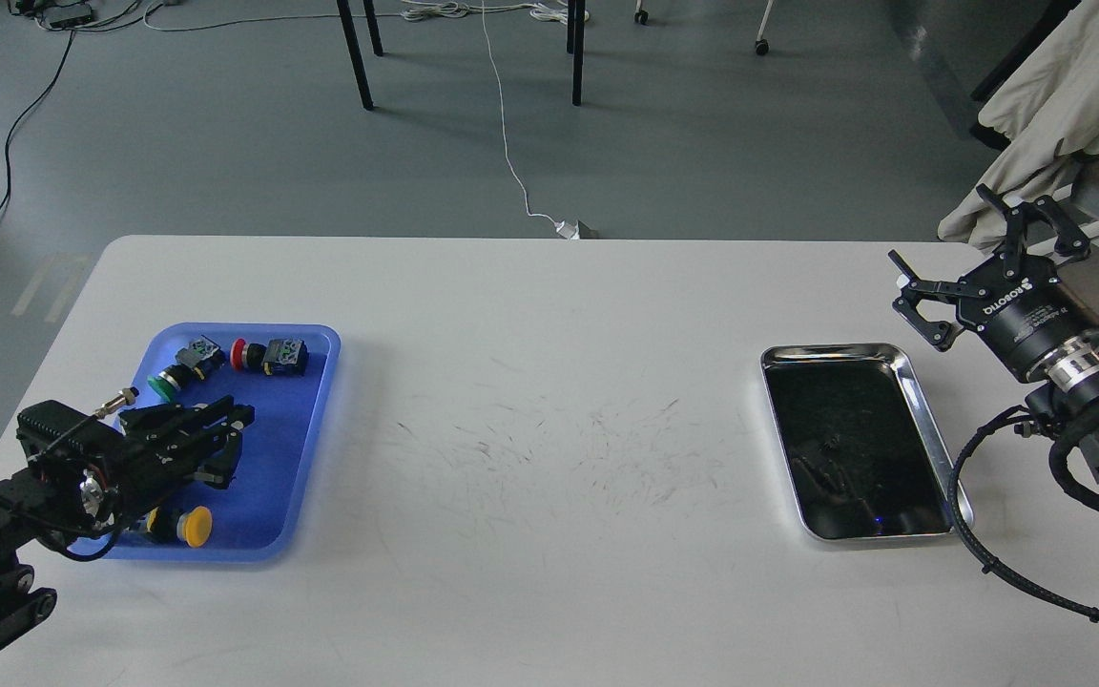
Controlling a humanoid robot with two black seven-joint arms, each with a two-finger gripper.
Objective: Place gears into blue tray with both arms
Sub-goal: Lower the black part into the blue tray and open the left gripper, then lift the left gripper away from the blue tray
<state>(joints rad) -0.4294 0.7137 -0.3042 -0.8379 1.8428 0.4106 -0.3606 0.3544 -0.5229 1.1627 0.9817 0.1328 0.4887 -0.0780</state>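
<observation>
Our left gripper [230, 441] hovers over the blue tray [316, 420], opening unclear; right gripper [974, 250] spread wide, empty.

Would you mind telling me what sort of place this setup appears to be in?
Probably a robotics lab or workshop: a white table stands on a grey floor with loose cables running across it, and small push-button switches sit in a blue tray.
</observation>
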